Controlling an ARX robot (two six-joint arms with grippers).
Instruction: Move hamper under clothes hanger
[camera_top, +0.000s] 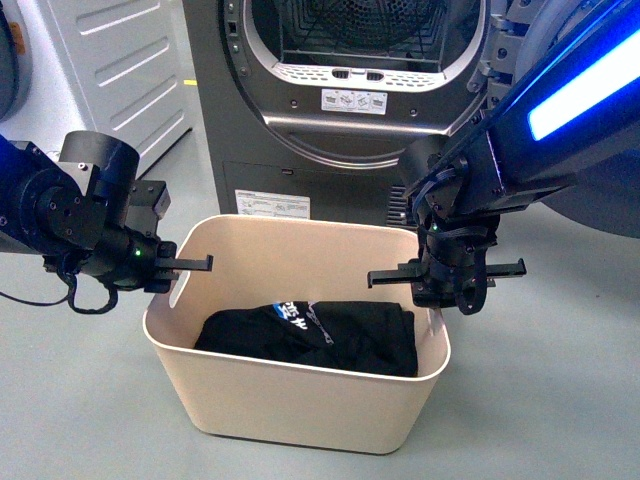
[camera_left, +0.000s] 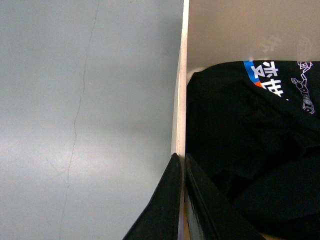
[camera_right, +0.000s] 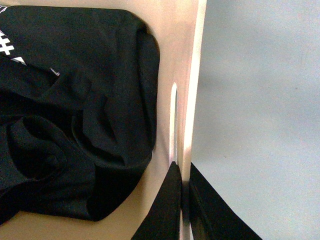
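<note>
My left gripper (camera_top: 185, 268) is clamped on the left wall of the hamper (camera_top: 300, 400) at the rim, one finger outside and one inside, both touching the plastic. The hamper stands upright on the grey floor (camera_top: 540, 400), just in front of the open dryer (camera_top: 360, 110). A black T-shirt (camera_top: 330, 335) with white print lies crumpled on its bottom. My right gripper (camera_top: 443, 288) is clamped on the right wall beside the handle slot, fingers straddling the rim.
</note>
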